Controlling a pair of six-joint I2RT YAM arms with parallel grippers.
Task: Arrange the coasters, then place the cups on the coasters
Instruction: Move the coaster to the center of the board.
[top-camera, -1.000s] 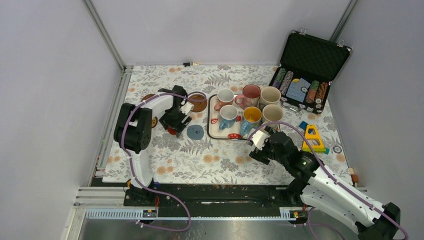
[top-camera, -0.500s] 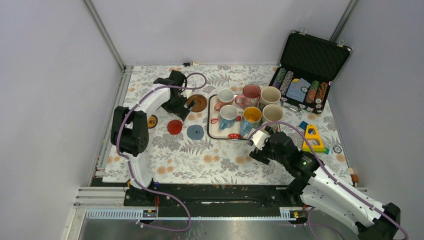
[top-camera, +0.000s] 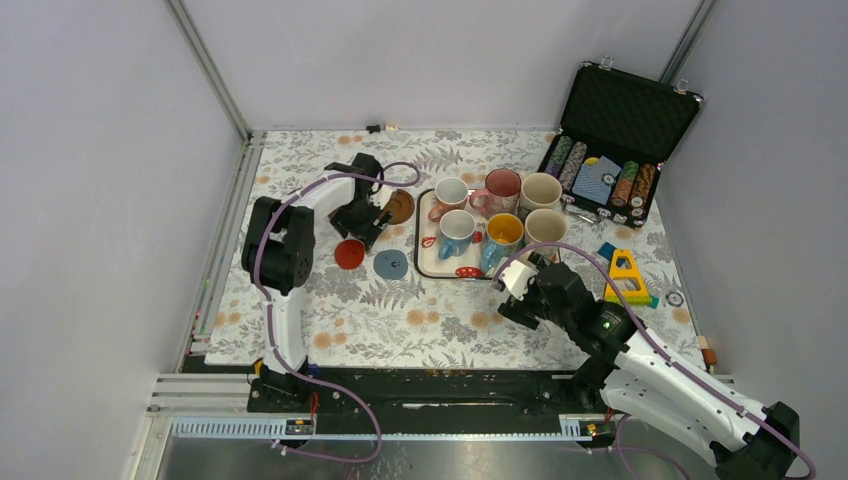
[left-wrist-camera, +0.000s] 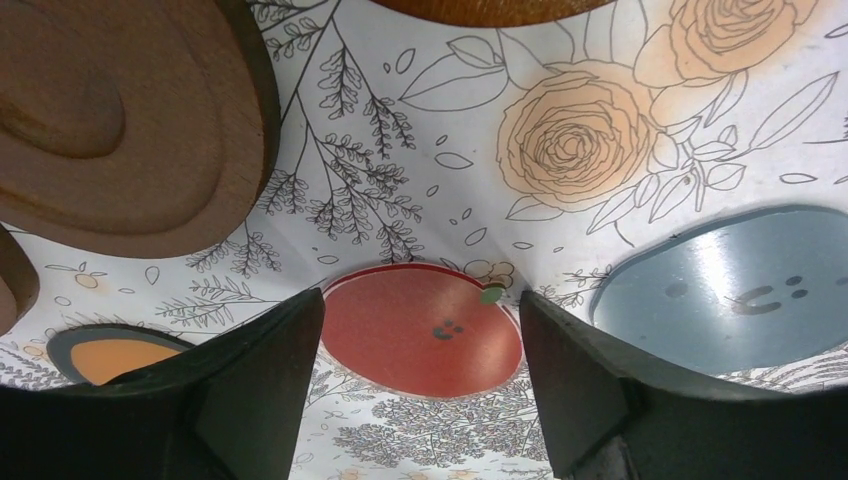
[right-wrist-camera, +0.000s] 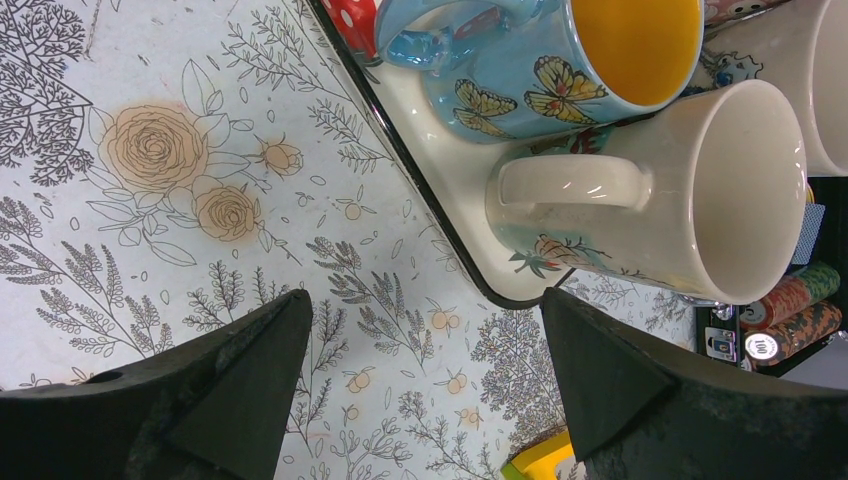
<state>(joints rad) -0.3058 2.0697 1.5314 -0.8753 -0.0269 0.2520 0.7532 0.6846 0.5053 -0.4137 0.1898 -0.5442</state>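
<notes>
Coasters are only partly laid out on the floral tabletop left of the tray. The red coaster and grey-blue coaster lie flat side by side with a gap between them, probably so that each can take a mug. The black-and-orange coaster peeks out past the red one, farther from the tray. The brown wooden coasters sit spread out, one well apart from the others. Left jaws hang spread and empty just above the red coaster, apparently between placements. Right jaws, wide apart and holding nothing, wait at the tray's near rim facing the cream mug. All six mugs stand upright on the tray.
</notes>
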